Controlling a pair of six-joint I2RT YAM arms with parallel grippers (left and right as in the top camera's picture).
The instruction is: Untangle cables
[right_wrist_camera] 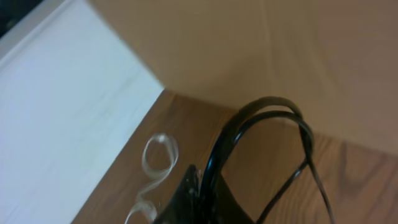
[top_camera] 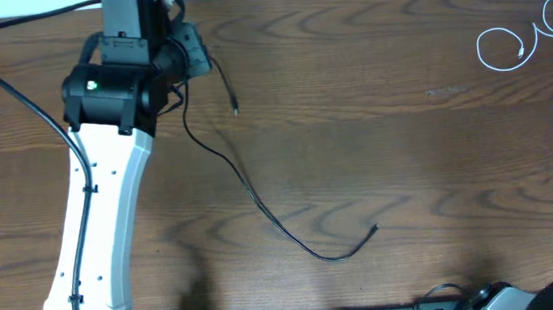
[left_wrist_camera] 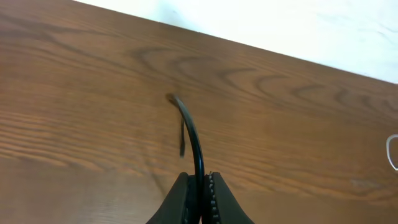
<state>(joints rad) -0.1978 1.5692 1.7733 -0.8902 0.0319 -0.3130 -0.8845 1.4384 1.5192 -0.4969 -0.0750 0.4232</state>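
Black cable [left_wrist_camera: 194,134] pinched in left gripper [left_wrist_camera: 200,180], white cable [top_camera: 529,38] well apart.

Even bright light; overhead sharp; right wrist view blurred.

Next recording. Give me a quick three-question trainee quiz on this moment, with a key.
1. True or false: the left gripper is shut on the black cable.
2. Which cable lies at the top right of the overhead view? A) black cable B) white cable C) both
3. Fill in: the two cables lie ____ (tangled or apart).
Key: 1 true; 2 B; 3 apart.
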